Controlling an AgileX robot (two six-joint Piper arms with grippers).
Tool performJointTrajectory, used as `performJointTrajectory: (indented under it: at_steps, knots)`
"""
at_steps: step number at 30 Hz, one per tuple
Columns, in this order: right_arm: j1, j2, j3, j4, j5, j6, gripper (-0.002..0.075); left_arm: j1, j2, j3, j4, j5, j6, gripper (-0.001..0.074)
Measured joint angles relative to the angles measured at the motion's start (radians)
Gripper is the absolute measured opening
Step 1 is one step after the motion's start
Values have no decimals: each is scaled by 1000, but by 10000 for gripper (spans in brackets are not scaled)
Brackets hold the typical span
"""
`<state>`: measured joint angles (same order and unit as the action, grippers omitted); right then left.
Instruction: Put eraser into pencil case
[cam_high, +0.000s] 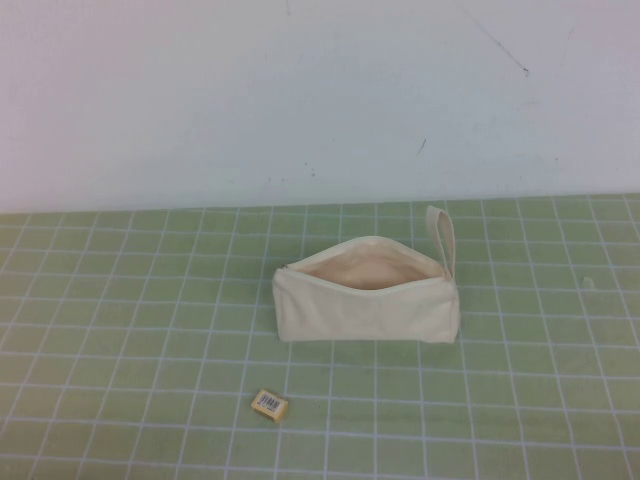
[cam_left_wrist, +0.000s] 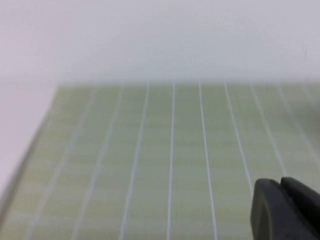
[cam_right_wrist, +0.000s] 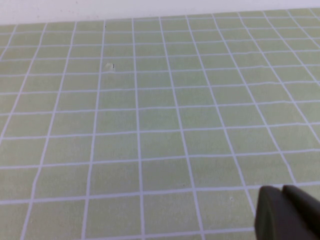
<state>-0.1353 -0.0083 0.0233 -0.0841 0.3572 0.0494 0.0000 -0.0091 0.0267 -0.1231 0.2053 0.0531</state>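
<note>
The left gripper (cam_left_wrist: 287, 210) and right gripper (cam_right_wrist: 290, 212) are showing only dark tips; I cannot tell either's state. The eraser (cam_high: 269, 403) is lying at the pencil case's (cam_high: 366, 290) seven o'clock, apart. Approaching squarely over its short sides seems wisest.

Bright even light, faint shadows, left wrist view blurred, others soft

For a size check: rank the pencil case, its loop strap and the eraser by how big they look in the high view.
1. pencil case
2. loop strap
3. eraser

Neither the left gripper nor the right gripper appears in the high view.
</note>
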Motion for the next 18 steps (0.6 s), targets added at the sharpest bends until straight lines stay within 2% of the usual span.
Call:
performJointTrajectory:
  at_steps: [13, 16, 18]
  knots:
    - [0, 0, 0, 0, 0, 0, 0, 0, 0, 0, -36, -656, -34, -1]
    - [0, 0, 0, 0, 0, 0, 0, 0, 0, 0, -84, -823, -137, -1]
    - [0, 0, 0, 0, 0, 0, 0, 0, 0, 0, -109, -861, -197, -1]
